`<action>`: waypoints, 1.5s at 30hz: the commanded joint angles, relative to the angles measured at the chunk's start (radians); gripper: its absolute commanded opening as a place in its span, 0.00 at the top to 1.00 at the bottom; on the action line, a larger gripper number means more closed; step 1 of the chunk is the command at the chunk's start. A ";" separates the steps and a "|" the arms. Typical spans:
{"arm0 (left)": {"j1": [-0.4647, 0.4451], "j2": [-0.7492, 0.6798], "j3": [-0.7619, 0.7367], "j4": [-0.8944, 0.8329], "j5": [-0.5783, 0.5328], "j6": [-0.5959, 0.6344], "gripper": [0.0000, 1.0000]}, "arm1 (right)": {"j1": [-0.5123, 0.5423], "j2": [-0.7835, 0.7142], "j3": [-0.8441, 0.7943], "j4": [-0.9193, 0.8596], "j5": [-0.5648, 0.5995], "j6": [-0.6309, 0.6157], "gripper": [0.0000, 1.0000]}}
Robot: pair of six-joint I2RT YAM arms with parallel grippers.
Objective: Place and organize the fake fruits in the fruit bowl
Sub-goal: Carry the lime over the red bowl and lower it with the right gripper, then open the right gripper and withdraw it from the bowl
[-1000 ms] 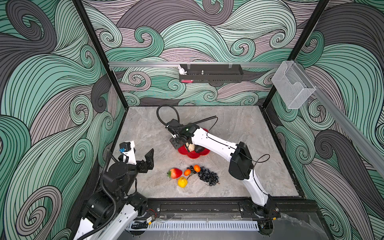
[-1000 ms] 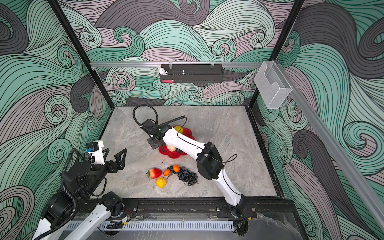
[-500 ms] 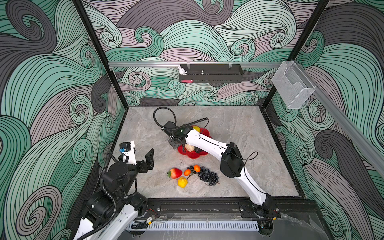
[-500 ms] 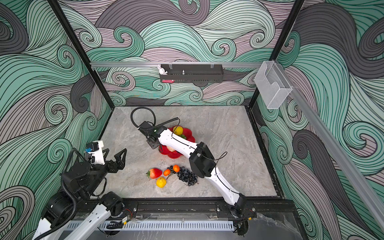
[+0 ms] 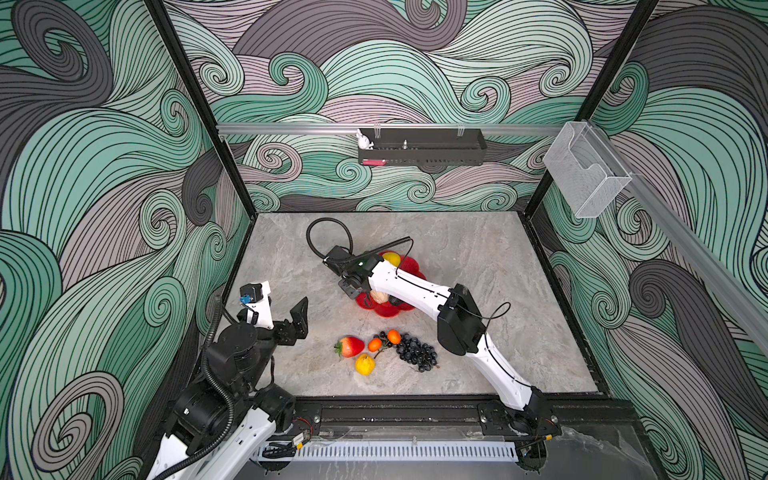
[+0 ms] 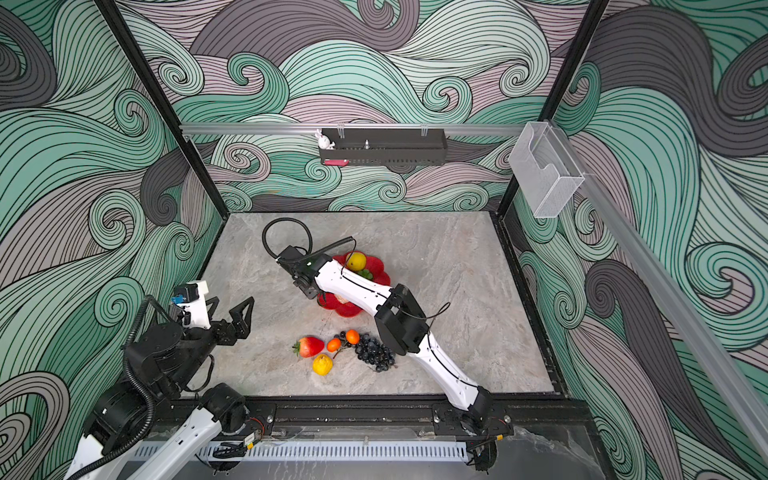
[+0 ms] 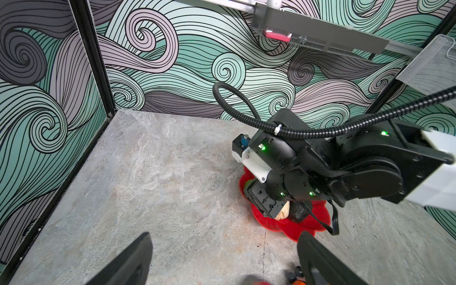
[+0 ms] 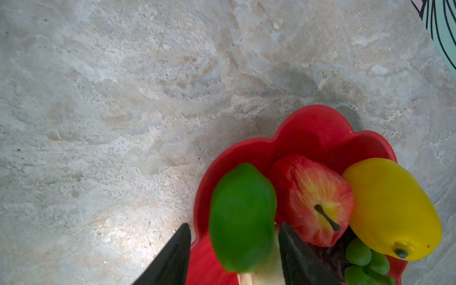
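**Swirl-papered booth, grey marbled tabletop, red fruit bowl part filled**

Teal, mauve and charcoal wave patterns cover the walls (image 5: 374, 75) on three sides. A rail (image 5: 291, 128) across the back carries a black tray (image 5: 422, 147) with a white rabbit figure (image 5: 364, 140), and a clear box (image 5: 586, 174) hangs on the right. The veined tabletop (image 5: 457, 249) is bare apart from the fruit bowl (image 5: 411, 266) near its middle and a loose cluster nearer the front: a strawberry (image 5: 351, 346), two small oranges (image 5: 375, 344), a yellow fruit (image 5: 365, 364) and a dark grape bunch (image 5: 415, 353). The right gripper (image 8: 234, 224) hangs over the bowl's rim with its jaws apart. A blurred lime (image 8: 241, 214) lies between them, with red showing beside one finger. An apple (image 8: 313, 199), a lemon (image 8: 392, 207) and green grapes (image 8: 365, 259) sit in the bowl. The left gripper (image 6: 228, 309) hovers by the left wall, spread wide and empty.
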State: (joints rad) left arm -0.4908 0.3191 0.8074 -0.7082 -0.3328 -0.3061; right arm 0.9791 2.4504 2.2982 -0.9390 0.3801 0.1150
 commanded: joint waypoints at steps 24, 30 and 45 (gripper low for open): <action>0.014 0.092 0.026 -0.033 0.011 -0.025 0.09 | 0.013 -0.446 -0.324 0.044 -0.156 0.094 0.35; 0.014 0.232 0.039 -0.039 0.122 -0.038 0.10 | 0.004 -0.763 -0.708 0.197 -0.161 0.133 0.32; -0.024 0.711 0.081 -0.194 0.490 -0.111 0.24 | -0.083 -1.431 -1.490 0.444 -0.149 0.324 0.21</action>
State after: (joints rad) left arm -0.4923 0.9951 0.8394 -0.7883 0.0872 -0.3691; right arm 0.9012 1.0840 0.8753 -0.5640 0.2272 0.3710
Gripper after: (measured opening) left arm 0.768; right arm 0.785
